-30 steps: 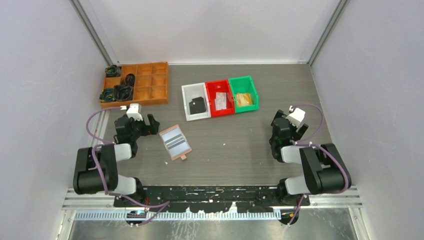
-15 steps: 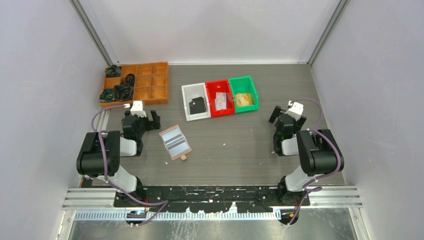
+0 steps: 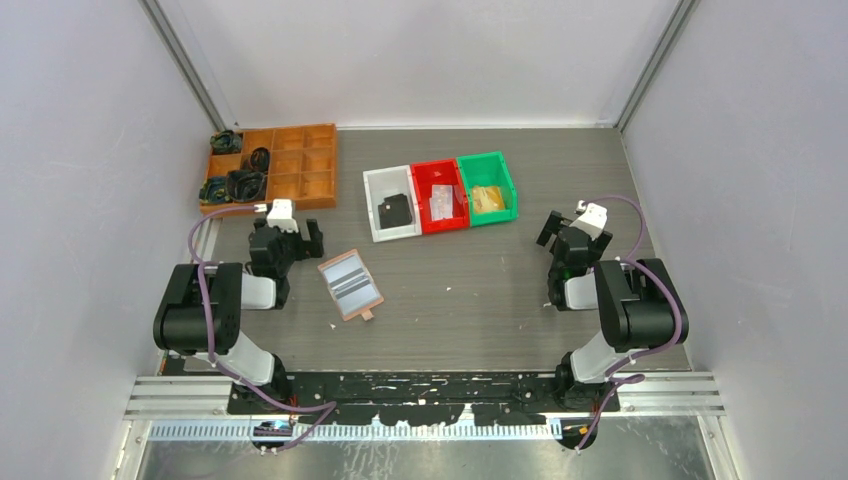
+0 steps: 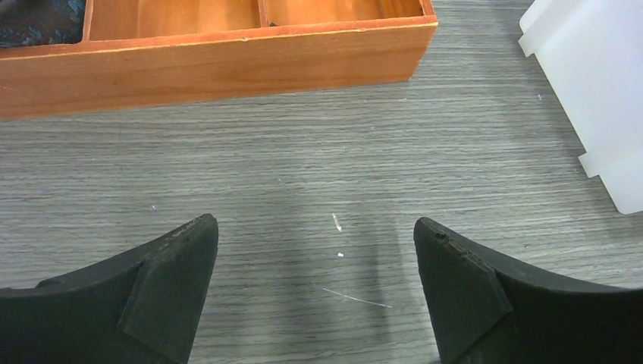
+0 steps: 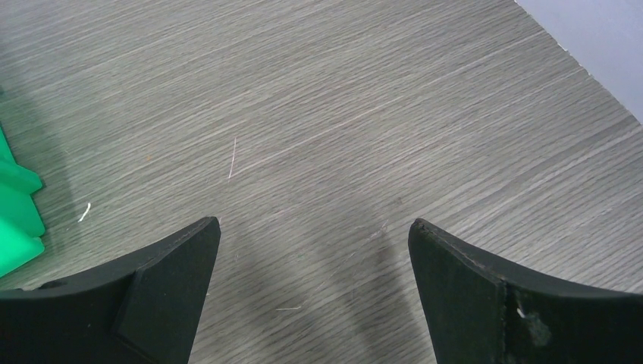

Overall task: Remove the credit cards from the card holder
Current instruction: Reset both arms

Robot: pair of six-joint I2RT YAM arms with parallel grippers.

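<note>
A grey wood-grain table [image 3: 470, 290] was seen from above, with two black robot arms mounted at its near edge. The card holder [image 3: 351, 284], a salmon-pink wallet, lay open and flat on the table left of centre, its grey slotted pockets facing up and a little pink tab at its near end. Neither arm touched it.

The left gripper [image 3: 286, 235] hung just left of the card holder and behind it, its jaws spread wide with nothing between them but bare table. The right gripper [image 3: 566, 230] stood well apart at the right side, equally wide open and empty.

Three small bins sat side by side behind the wallet. The white bin [image 3: 374, 215] held a flat black thing, the red bin [image 3: 424, 172] a whitish card [image 3: 442, 203], and the green bin [image 3: 503, 172] a yellowish card [image 3: 488, 198]. A wooden compartment tray [image 3: 320, 200] stood at the far left, with dark items in its left-hand cells.
</note>
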